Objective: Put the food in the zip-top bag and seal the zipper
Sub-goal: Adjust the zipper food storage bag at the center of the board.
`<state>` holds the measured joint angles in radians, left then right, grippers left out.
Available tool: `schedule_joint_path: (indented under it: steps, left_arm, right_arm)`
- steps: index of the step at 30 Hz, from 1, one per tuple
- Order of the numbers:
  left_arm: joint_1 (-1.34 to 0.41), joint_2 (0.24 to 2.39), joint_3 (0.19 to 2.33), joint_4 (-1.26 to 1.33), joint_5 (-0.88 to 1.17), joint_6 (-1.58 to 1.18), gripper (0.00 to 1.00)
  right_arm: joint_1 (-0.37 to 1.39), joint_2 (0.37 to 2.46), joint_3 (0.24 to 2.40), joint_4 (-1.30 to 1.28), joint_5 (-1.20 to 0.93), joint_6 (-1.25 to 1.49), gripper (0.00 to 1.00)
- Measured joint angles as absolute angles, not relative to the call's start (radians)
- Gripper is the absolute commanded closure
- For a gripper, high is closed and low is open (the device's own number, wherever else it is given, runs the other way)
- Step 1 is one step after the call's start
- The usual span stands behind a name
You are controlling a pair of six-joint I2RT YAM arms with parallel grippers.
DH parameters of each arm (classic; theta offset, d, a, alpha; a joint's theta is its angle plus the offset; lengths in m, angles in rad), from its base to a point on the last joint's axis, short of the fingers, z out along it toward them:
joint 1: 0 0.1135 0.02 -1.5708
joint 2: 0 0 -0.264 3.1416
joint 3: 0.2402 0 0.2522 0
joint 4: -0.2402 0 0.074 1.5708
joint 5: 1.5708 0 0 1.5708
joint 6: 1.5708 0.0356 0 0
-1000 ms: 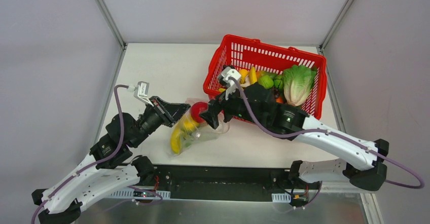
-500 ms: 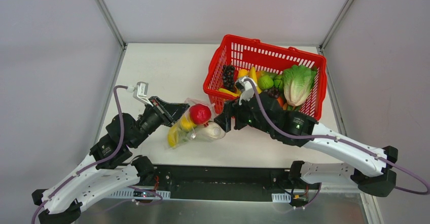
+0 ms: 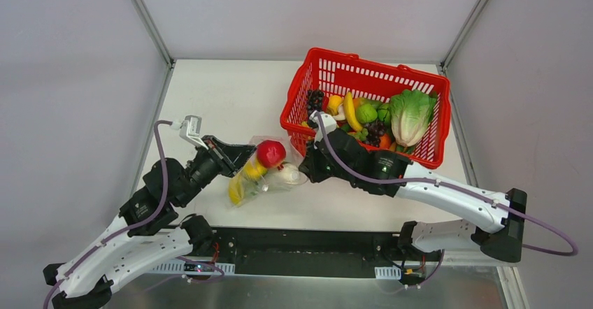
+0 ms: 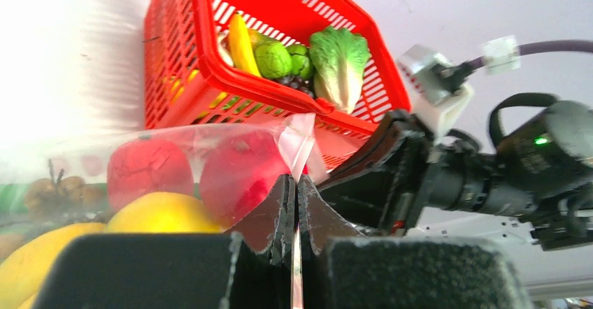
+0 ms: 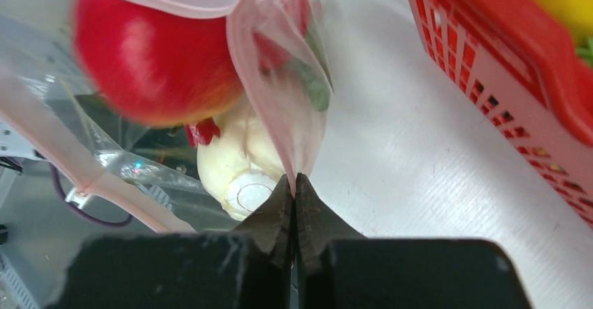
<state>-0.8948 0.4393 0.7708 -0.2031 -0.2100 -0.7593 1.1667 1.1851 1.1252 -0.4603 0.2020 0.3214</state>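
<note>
Grey walls [image 3: 70, 78] enclose a white table [image 3: 231, 99]. Beside a red basket [image 3: 363, 64], the zip-top bag [image 3: 269, 176] holds a red fruit [image 3: 270, 153], banana [image 3: 241, 183] and white piece [image 3: 288, 175]. The left gripper [image 3: 241, 156] and right gripper [image 3: 305, 167] each pinch its film. It looks light, limp and slippery, so the edges seem the best hold.

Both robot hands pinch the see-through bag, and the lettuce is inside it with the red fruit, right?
No: the top view shows the lettuce in the red basket, not the bag. The left gripper and right gripper do pinch the bag, with the red fruit inside.
</note>
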Motion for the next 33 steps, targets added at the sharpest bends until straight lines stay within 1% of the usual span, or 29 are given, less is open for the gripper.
schedule_joint_path:
  steps: [3,6,9,12,17,18,19,20,21,22,25,27,29,31,33]
  left_arm:
    - [-0.895,0.431,0.813,-0.302,-0.250,-0.713,1.00]
    - [-0.895,0.437,0.923,-0.455,-0.280,-0.646,1.00]
    - [-0.895,0.444,1.027,-0.569,-0.280,-0.585,1.00]
    - [-0.895,0.452,1.075,-0.624,-0.267,-0.556,1.00]
    - [-0.895,0.461,1.048,-0.617,-0.228,-0.551,1.00]
    - [-0.895,0.464,1.034,-0.605,-0.213,-0.556,0.97]
    - [-0.895,0.469,1.021,-0.593,-0.196,-0.560,0.88]
    - [-0.895,0.476,1.010,-0.575,-0.178,-0.564,0.79]
    - [-0.895,0.487,1.001,-0.554,-0.152,-0.569,0.63]
    - [-0.895,0.500,0.998,-0.538,-0.125,-0.569,0.54]
    - [-0.895,0.545,1.005,-0.498,-0.053,-0.566,0.34]
    - [-0.895,0.564,1.024,-0.515,-0.035,-0.546,0.22]
    - [-0.895,0.566,1.054,-0.549,-0.039,-0.515,0.12]
    - [-0.895,0.552,1.085,-0.584,-0.068,-0.477,0.09]
    - [-0.895,0.524,1.117,-0.614,-0.112,-0.439,0.07]
  right_arm:
    - [1.166,1.195,1.177,-0.440,0.201,0.281,1.00]
    - [1.156,1.195,1.242,-0.390,0.184,0.235,1.00]
    - [1.106,1.219,1.327,-0.364,0.130,0.204,1.00]
    - [1.054,1.275,1.399,-0.336,0.107,0.185,1.00]
    - [1.014,1.365,1.433,-0.348,0.054,0.150,1.00]
    - [1.007,1.381,1.437,-0.358,0.036,0.139,1.00]
    - [1.002,1.391,1.440,-0.363,0.019,0.129,1.00]
    - [0.993,1.403,1.448,-0.373,-0.004,0.115,1.00]
    - [0.981,1.413,1.456,-0.380,-0.033,0.099,1.00]
    - [0.966,1.417,1.464,-0.384,-0.062,0.084,1.00]
    - [0.904,1.418,1.473,-0.394,-0.194,0.032,1.00]
    - [0.852,1.420,1.477,-0.403,-0.289,-0.013,1.00]
    - [0.813,1.423,1.481,-0.418,-0.360,-0.052,1.00]
    - [0.781,1.430,1.487,-0.429,-0.436,-0.102,1.00]
    - [0.763,1.436,1.493,-0.441,-0.507,-0.154,1.00]
